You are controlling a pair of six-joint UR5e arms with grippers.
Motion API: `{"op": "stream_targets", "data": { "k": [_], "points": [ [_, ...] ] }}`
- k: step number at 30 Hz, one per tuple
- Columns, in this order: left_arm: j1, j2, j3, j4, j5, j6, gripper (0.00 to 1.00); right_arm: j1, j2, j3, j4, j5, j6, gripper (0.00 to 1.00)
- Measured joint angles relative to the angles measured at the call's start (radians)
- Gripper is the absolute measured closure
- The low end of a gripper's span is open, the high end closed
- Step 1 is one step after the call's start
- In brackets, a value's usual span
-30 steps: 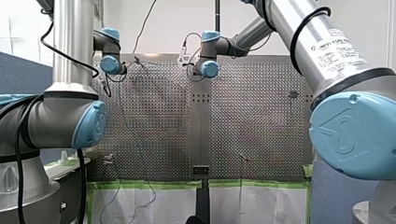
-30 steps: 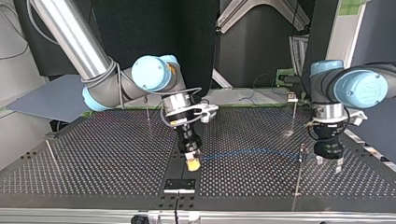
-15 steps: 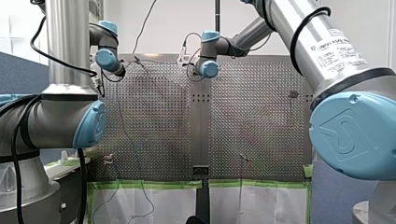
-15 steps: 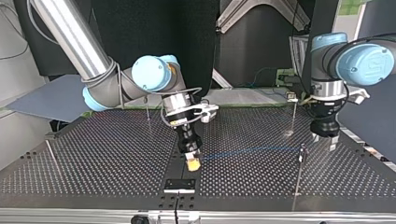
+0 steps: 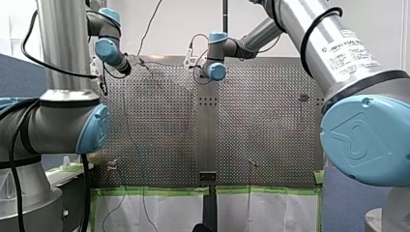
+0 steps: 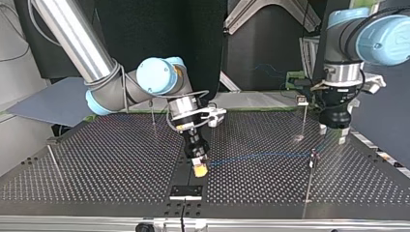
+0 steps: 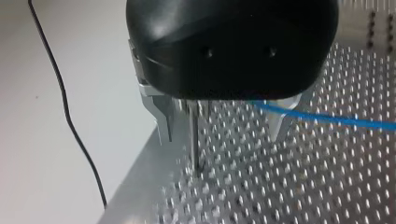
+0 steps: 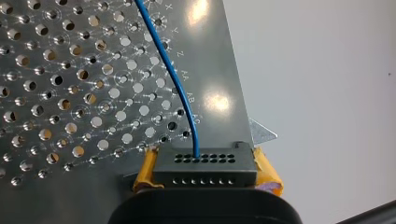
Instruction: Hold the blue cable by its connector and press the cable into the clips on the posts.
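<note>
The blue cable (image 6: pixel 256 155) is gripped at its connector (image 8: pixel 205 164) by the clenched yellow pads (image 8: pixel 145 170) of my right gripper (image 6: pixel 199 169) and is run level across the table (image 6: pixel 96 164) to the post (image 6: pixel 309 179) at the top view's right, nearest which my left gripper (image 6: pixel 332 135) is held spread and empty.

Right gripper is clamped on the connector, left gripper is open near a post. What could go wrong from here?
1. The blue cable passes close by one finger of my left gripper; moving that arm may snag it.
2. A thin post shows between its open fingers in the left wrist view; a sideways move could bend it.
3. The cable leaves the connector in my right gripper as one thin strand; a hard pull might strain that joint.
</note>
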Motion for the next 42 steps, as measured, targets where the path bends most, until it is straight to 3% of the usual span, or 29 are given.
{"op": "stream_targets", "data": {
  "k": [15,23,42],
  "points": [
    [-0.020,0.028,0.005,-0.123,0.121,0.069,0.00,0.000,0.000,0.000,0.000,0.000,0.000,1.00],
    [-0.016,0.028,0.019,-0.104,0.124,0.121,0.00,0.000,0.000,0.000,0.004,0.004,0.000,1.00],
    [-0.020,0.030,0.029,-0.038,0.115,0.262,0.00,-0.006,0.002,0.001,0.047,0.052,-0.007,1.00]
  ]
}}
